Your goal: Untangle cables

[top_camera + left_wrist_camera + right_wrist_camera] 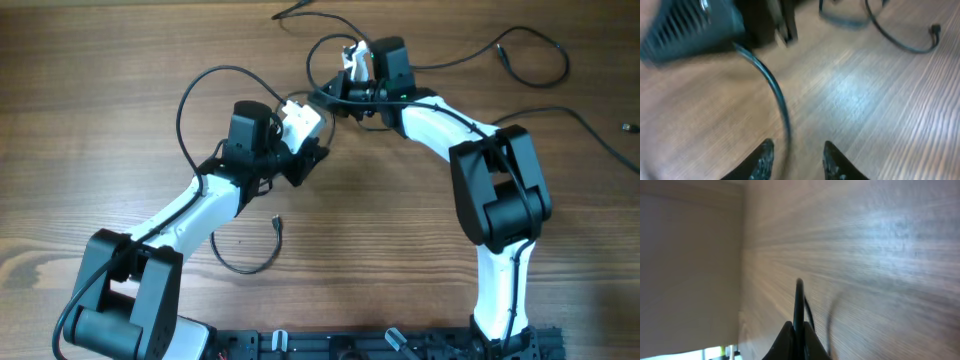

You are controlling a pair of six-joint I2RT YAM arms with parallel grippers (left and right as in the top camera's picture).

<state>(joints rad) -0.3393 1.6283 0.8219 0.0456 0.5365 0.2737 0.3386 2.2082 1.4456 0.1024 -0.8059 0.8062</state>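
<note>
Several thin black cables lie on the wooden table. One loop (322, 52) rises near my right gripper (328, 95). In the right wrist view that gripper (799, 326) is shut on a black cable (799, 300) that stands up between its fingers. My left gripper (306, 160) is close beside it, lower left. In the left wrist view its fingers (798, 145) are open, and a black cable (775, 92) runs down between them without being pinched. Another cable with a plug (276, 223) curls below the left arm.
More loose cables lie at the far right (520, 55) and the right edge (600, 135), one with a plug (935, 30) in the left wrist view. The right arm's dark body (690, 27) fills that view's top left. The two arms are close together at mid-table.
</note>
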